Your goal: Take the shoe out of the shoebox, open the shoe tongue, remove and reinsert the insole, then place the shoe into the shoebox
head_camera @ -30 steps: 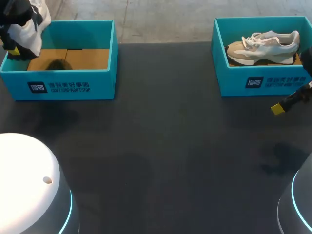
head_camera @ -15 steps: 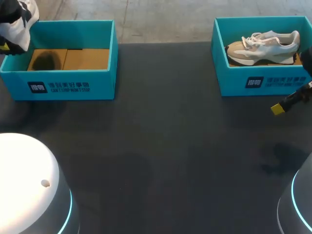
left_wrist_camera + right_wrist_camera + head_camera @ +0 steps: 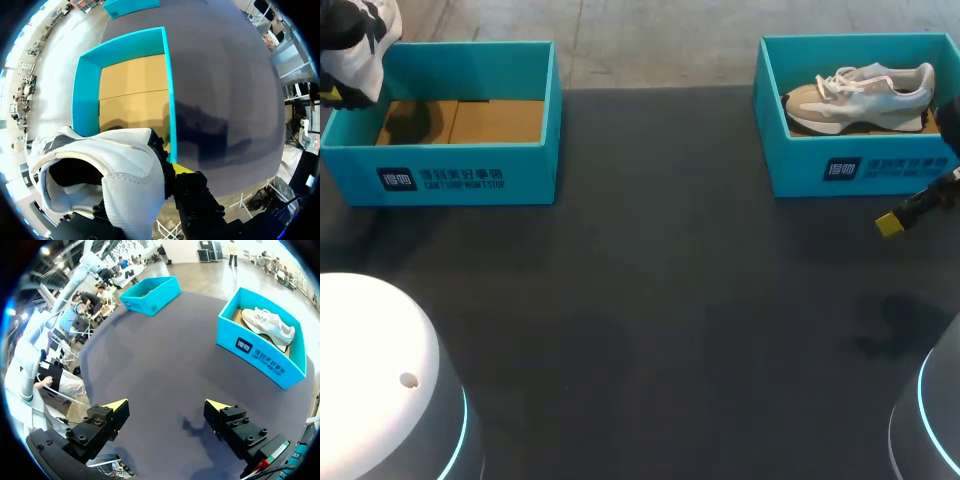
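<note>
**Left arm lifts a shoe over its box.** At the ten o'clock corner of the counter [image 3: 650,300] in the head view, the left end effector [image 3: 170,172] pinches a white shoe [image 3: 125,170] and holds it aloft. The shoe hangs above the nine o'clock end of the left shoebox [image 3: 470,172]. The left wrist view looks straight into the shoe's dark opening, ringed by a padded white collar with black trim along one side. One yellow-tipped finger [image 3: 182,168] presses against the shoe's flank; its partner is hidden beneath the upper. Ahead of the end effector, the teal box shows its brown cardboard floor. In the head view a dark shadow falls at the floor's nine o'clock end.

Dark counter stretches across the middle, keeping the two boxes well apart.

At two o'clock stands the right shoebox [image 3: 860,172], also teal. A beige-and-white shoe [image 3: 860,95] lies inside it, with its tan toe toward nine o'clock, its heel toward three o'clock and its white laces uppermost.

Nearer three o'clock, on the six o'clock side of that box, the right end effector [image 3: 167,407] hangs above the counter. Its two yellow-tipped fingers are spread wide over the dark surface. From its wrist camera, the right shoebox and its shoe sit ahead of the end effector and off to one side. The left shoebox shows far ahead across the counter.
</note>
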